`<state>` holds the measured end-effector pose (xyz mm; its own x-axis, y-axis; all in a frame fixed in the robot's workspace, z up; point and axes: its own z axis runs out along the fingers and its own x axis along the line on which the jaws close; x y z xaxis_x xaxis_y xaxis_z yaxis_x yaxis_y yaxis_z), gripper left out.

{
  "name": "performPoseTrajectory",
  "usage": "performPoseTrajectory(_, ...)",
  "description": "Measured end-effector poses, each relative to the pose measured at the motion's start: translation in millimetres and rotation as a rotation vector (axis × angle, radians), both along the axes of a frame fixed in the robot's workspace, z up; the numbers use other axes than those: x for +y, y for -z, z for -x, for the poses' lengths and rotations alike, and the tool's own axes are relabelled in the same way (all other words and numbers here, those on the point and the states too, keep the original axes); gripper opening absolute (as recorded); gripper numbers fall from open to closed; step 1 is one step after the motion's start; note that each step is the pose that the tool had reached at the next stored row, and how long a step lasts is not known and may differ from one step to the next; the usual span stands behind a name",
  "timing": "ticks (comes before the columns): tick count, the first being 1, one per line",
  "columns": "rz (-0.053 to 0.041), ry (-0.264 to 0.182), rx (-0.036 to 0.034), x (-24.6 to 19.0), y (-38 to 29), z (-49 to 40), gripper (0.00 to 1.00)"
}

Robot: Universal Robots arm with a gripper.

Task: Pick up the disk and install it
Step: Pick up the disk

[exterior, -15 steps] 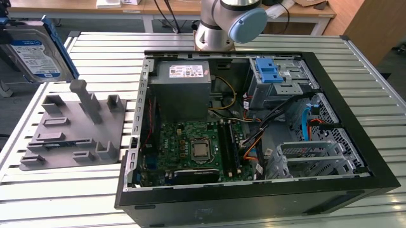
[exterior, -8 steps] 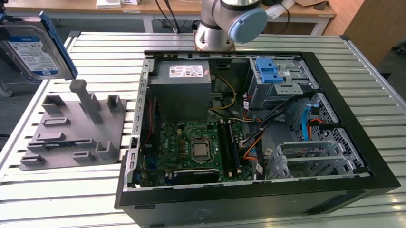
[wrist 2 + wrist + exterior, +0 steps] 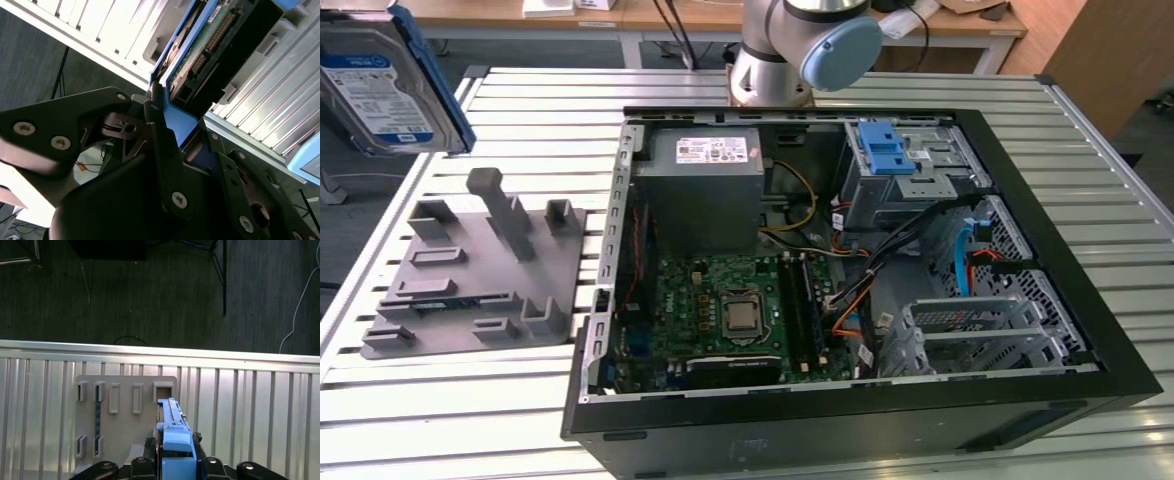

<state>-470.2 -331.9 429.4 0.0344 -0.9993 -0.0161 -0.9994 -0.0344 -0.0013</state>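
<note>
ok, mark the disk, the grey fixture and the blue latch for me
the disk [image 3: 374, 95]: exterior view, on its label.
grey fixture [image 3: 454, 268]: exterior view, on its flat base.
blue latch [image 3: 887, 150]: exterior view, on its top face.

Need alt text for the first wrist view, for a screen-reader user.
The gripper is shut on the blue end of the disk, holding it edge-on over a grey slotted fixture that lies on a ribbed metal table. Dark floor lies beyond the table's edge.

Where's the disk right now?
The disk hangs in the air at the exterior view's top left, over the grey slotted tray beside the open computer case. In the second wrist view the pincer is clamped on its blue end.
</note>
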Motion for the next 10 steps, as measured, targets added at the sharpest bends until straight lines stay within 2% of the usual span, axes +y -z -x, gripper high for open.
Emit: performPoseTrajectory(10,-0.0001,0.000,-0.0002,0.0,-30.4,0.0,0.36)
